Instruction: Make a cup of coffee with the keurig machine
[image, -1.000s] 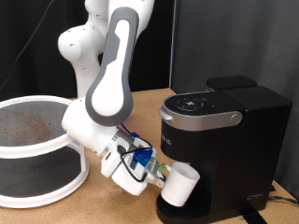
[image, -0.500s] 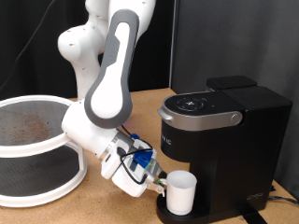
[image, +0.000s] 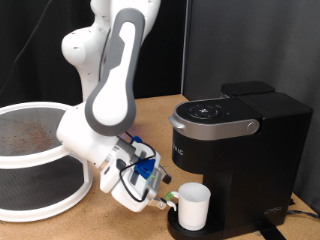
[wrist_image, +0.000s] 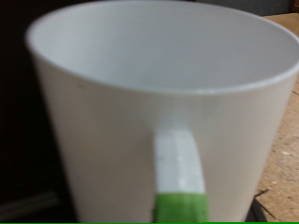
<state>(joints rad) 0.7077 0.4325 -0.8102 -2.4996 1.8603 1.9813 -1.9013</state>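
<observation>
The white cup (image: 193, 205) stands upright on the drip tray (image: 180, 229) of the black keurig machine (image: 240, 150), under its closed rounded top. My gripper (image: 166, 201) is just to the exterior view's left of the cup, low over the table, pointing at its handle side. In the wrist view the cup (wrist_image: 140, 103) fills the picture, and its handle (wrist_image: 177, 168), green at the lower end, faces the camera. No finger shows on the handle, so the gripper looks open and apart from the cup.
A round white-rimmed mesh stand (image: 30, 150) with two tiers fills the exterior view's left. The wooden table (image: 105, 225) shows between the stand and the machine. The white arm (image: 115, 90) leans over that gap.
The cup went from tilted in the gripper to upright on the drip tray. The arm has since drawn back a little to the exterior view's left while the cup stayed put.
</observation>
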